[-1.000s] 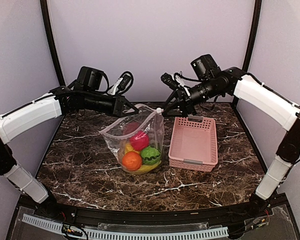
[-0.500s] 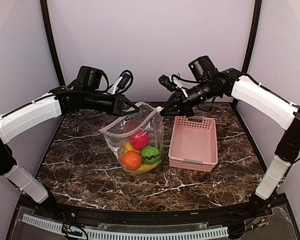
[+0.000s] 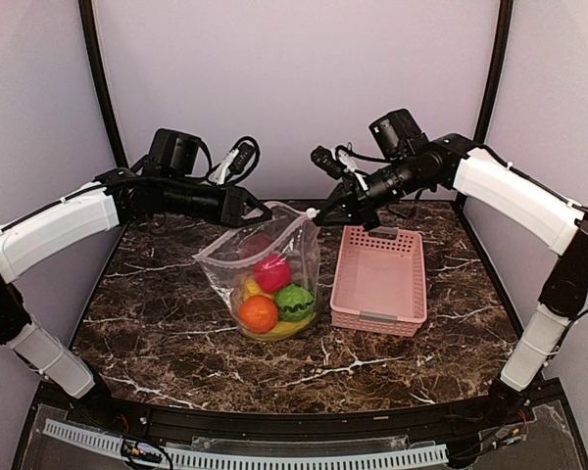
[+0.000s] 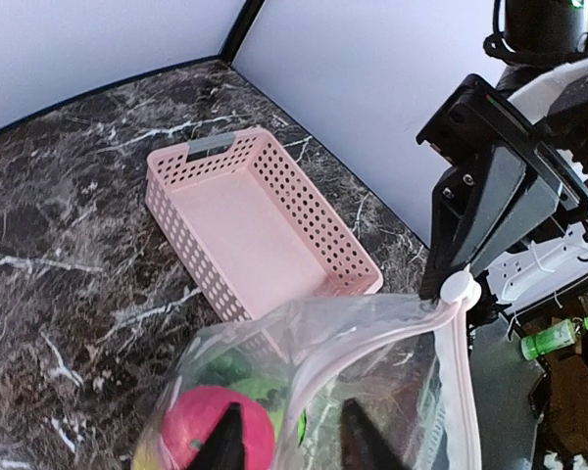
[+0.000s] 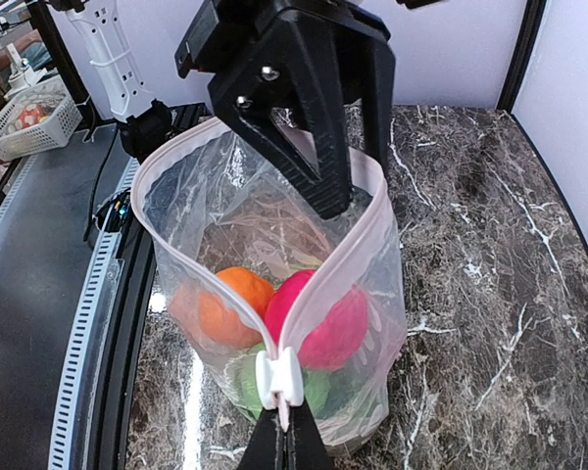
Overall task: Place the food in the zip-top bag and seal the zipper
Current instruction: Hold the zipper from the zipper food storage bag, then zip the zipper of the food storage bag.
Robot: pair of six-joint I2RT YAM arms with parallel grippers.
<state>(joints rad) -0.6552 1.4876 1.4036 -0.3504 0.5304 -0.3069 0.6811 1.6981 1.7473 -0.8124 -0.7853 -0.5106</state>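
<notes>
The zip-top bag (image 3: 219,266) stands upright at the table's middle, its mouth open. Inside lies the food: an orange (image 3: 259,313), a green watermelon (image 3: 295,303), a red-pink ball (image 3: 272,274) and a yellow banana (image 3: 290,331). My right gripper (image 3: 318,215) is shut on the bag's end tab just below the white slider (image 5: 278,377). The zipper (image 5: 335,262) splits into two pink strips from the slider. My left gripper (image 3: 267,210) has let go of the far mouth edge. In the left wrist view its fingertips (image 4: 227,443) straddle one zipper strip.
An empty pink lattice basket (image 3: 363,318) stands just right of the bag, and shows in the left wrist view (image 4: 191,235). Both arms reach in over the back of the marble table (image 3: 157,343). The purple back wall is close behind.
My right gripper has closed on the slider end of the bag. The left arm and the food have not moved.
</notes>
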